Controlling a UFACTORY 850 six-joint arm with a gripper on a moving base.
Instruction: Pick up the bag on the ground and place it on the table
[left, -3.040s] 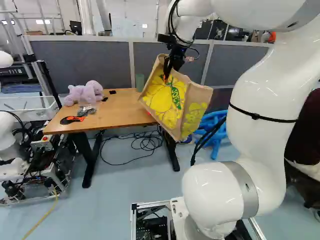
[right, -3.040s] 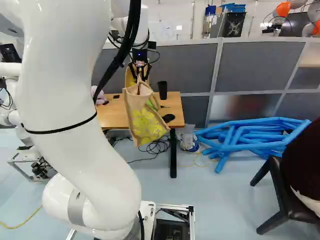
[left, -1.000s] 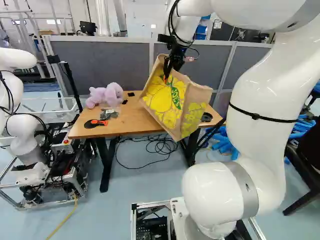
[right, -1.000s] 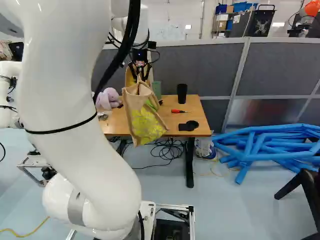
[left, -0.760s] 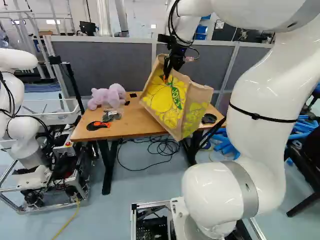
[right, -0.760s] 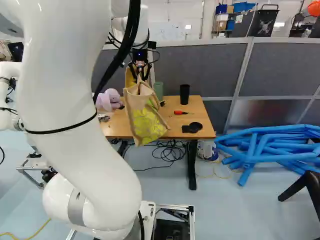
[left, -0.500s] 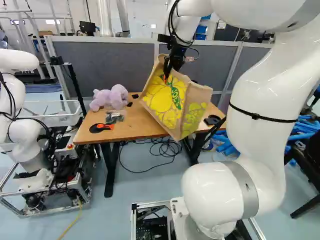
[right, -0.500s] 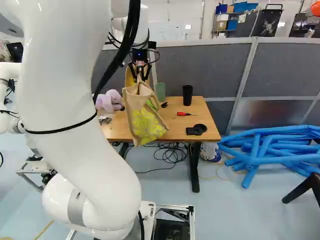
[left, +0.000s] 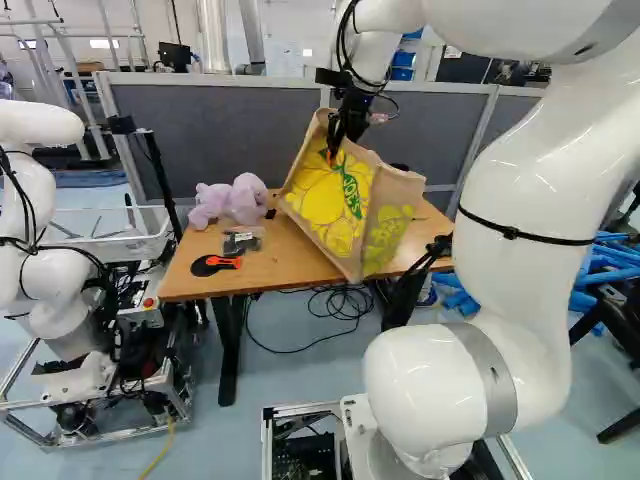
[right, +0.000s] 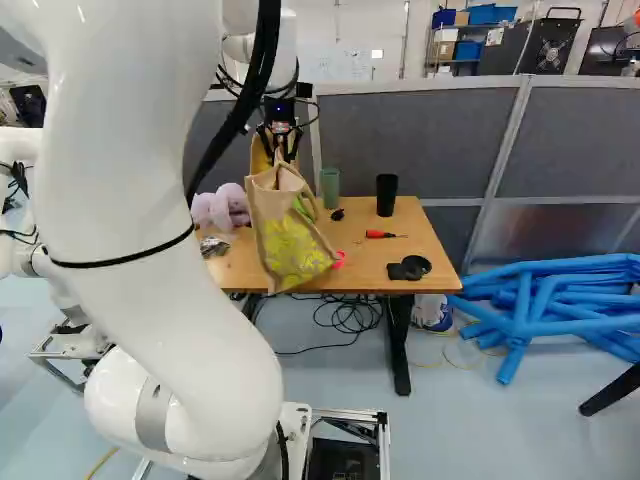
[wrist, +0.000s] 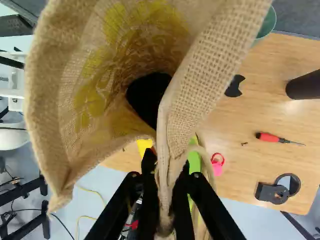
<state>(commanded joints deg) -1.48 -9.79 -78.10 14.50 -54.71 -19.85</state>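
Left base view: the burlap bag (left: 335, 215) hangs tilted below the pincer (left: 333, 153), seemingly over the worktop (left: 275, 262); probably light, soft, prone to swing.

Right base view: it droops from its gathered top.

Wrist view: the pincer pinches the rim narrowly, a sensible hold; the mouth gapes ahead, alongside the grip.
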